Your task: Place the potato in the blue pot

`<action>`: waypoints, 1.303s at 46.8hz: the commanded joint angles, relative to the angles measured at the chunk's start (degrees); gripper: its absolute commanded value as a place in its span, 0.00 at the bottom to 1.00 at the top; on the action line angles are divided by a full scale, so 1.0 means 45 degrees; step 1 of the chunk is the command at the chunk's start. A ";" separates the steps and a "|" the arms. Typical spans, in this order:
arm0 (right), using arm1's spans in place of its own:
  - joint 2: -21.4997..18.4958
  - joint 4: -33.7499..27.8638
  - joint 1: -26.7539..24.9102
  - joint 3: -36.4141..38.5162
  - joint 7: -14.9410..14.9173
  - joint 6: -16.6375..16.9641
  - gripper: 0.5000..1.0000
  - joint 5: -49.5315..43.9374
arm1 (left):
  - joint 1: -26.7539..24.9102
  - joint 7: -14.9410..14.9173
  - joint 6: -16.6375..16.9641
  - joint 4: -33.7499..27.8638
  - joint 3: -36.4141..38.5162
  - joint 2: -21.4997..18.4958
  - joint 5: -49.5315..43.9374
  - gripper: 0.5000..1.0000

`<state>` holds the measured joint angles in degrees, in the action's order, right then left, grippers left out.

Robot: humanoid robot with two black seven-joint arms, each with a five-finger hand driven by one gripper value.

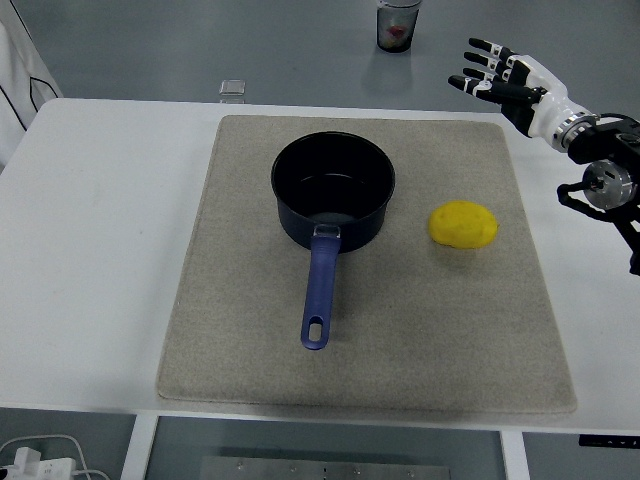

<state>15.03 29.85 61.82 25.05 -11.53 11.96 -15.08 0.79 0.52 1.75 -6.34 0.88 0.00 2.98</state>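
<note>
Nothing done yet: the right hand point(503, 78) hovers empty, fingers spread; below-left of it lie the untouched potato point(463, 224) and empty blue pot point(333, 190).

Lighting: bright, even, overhead. Shadows: soft, faint beside blue pot point(333, 190). Focus: sharp; no glare or blur.

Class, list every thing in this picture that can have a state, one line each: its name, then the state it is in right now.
blue pot: upright on the mat, empty, handle pointing toward the near edge.
potato: lying on the mat right of the pot, apart from it, not held.
right hand: raised over the table's far right corner, fingers spread, holding nothing.
mat: lying flat on the white table.
cup: upright, beyond the table's far edge.
</note>
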 commanded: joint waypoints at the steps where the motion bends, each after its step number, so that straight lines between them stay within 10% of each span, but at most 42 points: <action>1: 0.0018 0.0006 0.0090 0.0020 -0.0445 -0.0001 0.86 -0.0456 | 0.0001 0.0001 0.0002 -0.0018 0.0000 0.0000 0.0001 0.99; 14: -0.0001 0.0084 0.0090 0.0097 -0.1930 -0.0586 0.86 -0.2838 | 0.0001 0.0001 0.0002 0.0002 0.0000 0.0000 0.0001 0.99; 61: 0.1679 0.3151 -0.0183 -0.0078 -0.2165 0.0077 0.86 -0.7956 | 0.0001 0.0001 0.0002 0.0002 0.0000 0.0000 0.0001 0.99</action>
<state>22.21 43.80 61.41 25.02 -21.26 12.15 -49.20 0.75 0.53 1.76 -6.35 0.88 0.00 2.99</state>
